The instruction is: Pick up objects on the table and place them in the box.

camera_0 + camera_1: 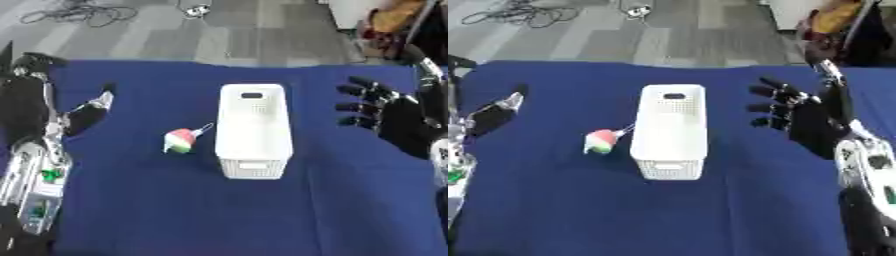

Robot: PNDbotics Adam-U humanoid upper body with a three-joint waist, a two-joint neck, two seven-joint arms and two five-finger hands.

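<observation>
Small red-green-white toy (179, 141) just left of white box (254, 131), likely light, rounded, slippery; best pinched mid-body; left hand (90, 111) and right hand (802, 117) open, empty.

One white box (253, 131), one red-green-white object (179, 141), two robot hands.

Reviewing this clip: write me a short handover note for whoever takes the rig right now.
Left hand: open, holding nothing, over the cloth at the left.
Right hand: open, fingers spread, holding nothing, right of the box.
White box: at the table's middle; its inside cannot be made out.
Small red, white and green object: on the blue cloth, just left of the box.
Done: cannot tell.
Left: pick up that object and put it in the box.
</observation>
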